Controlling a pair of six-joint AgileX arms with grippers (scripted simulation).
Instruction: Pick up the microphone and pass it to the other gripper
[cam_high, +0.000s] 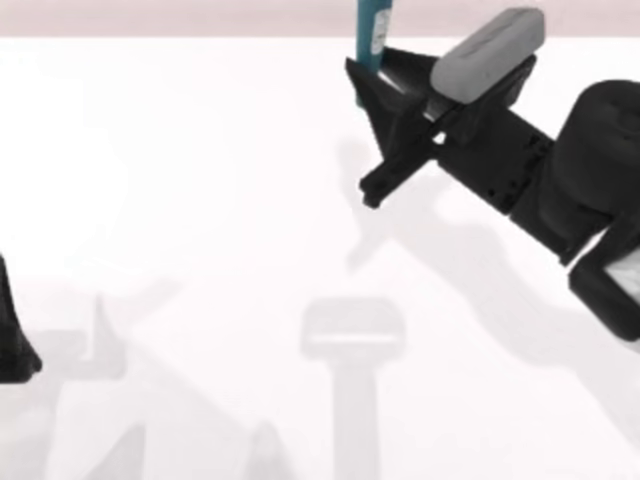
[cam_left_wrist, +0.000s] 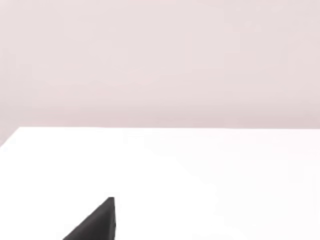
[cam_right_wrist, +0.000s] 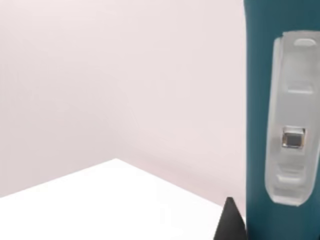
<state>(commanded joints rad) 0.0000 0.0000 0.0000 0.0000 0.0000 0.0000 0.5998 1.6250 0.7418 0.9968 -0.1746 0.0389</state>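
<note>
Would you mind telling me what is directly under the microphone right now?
The microphone is held up by the right gripper near the table's far edge. Only bare table shows below; its head is out of view.

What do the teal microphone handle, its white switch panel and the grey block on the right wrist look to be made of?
Teal tapering microphone handle: likely smooth satin plastic, evenly coloured with a soft sheen. White switch panel: apparently translucent glossy plastic, with a small metallic-looking square switch. Grey rounded block behind the right gripper: seemingly matte plastic, no reflections. Being rendered, all are guesses.
</note>
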